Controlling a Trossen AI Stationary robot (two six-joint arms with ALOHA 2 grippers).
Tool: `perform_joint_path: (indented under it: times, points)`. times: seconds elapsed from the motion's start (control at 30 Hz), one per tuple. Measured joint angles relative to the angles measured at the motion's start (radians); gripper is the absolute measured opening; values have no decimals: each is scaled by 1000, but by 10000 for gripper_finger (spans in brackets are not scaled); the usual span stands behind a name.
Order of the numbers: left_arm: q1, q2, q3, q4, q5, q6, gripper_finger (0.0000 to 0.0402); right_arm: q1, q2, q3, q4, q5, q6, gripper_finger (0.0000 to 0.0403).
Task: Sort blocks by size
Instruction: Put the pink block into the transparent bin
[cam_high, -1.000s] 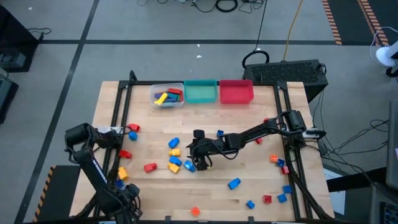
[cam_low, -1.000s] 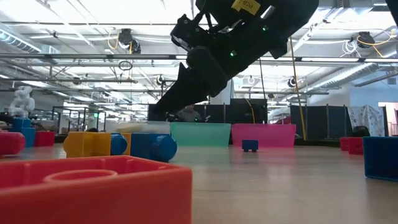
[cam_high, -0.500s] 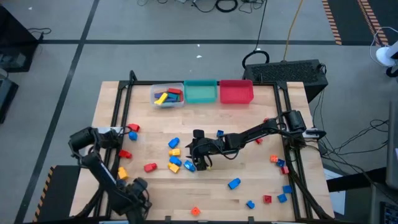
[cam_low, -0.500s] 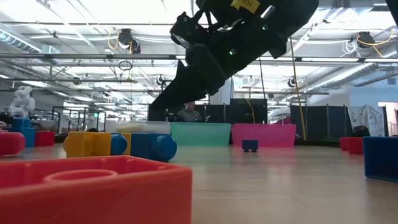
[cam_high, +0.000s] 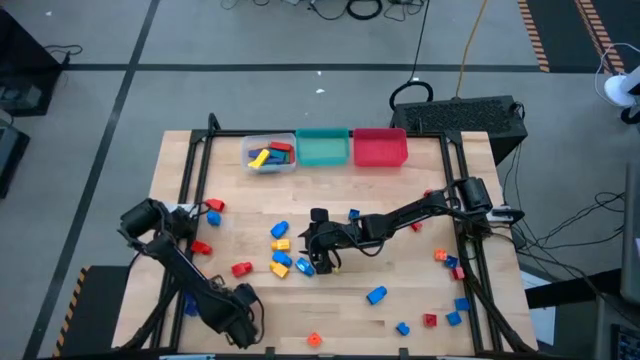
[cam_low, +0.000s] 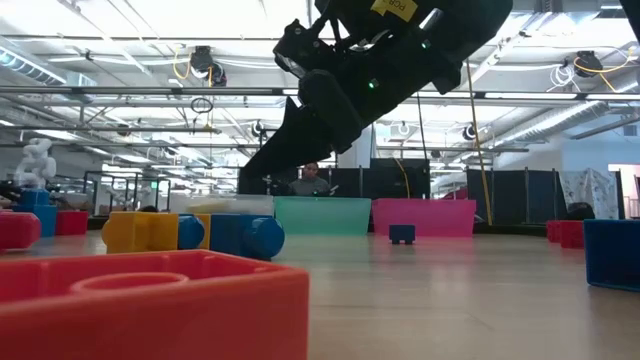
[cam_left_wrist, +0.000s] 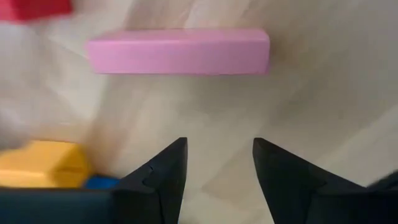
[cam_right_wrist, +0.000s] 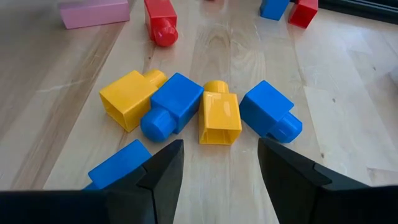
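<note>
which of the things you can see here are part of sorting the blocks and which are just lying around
Job: loose blocks on the table; pink bar; clear bin, teal bin, red bin; left gripper and right gripper, both open and empty.

Lying about: black case behind the table, floor cables.

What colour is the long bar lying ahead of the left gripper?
Pink; the long bar shows best in the left wrist view.

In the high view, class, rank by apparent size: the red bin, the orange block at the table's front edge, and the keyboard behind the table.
1. Keyboard, the largest.
2. Red bin, clearly smaller.
3. Orange block, by far the smallest.
</note>
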Motion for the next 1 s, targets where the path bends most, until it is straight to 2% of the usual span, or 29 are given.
perform_joint_path:
  times: [0.2, 0.33, 0.43, 0.67, 1.0]
  points:
    - [8, -2, 97, -161, -133, 360, 184, 0, 0, 0, -1, 0, 0, 194]
    - [8, -2, 112, -165, -226, 757, 184, 0, 0, 0, -1, 0, 0, 194]
    - [13, -2, 102, -164, -278, 959, 184, 0, 0, 0, -2, 0, 0, 194]
    - [48, -2, 46, -143, -281, 1100, 184, 0, 0, 0, -5, 0, -1, 194]
    - [61, 0, 3, -64, -227, 1184, 184, 0, 0, 0, -8, 0, -4, 194]
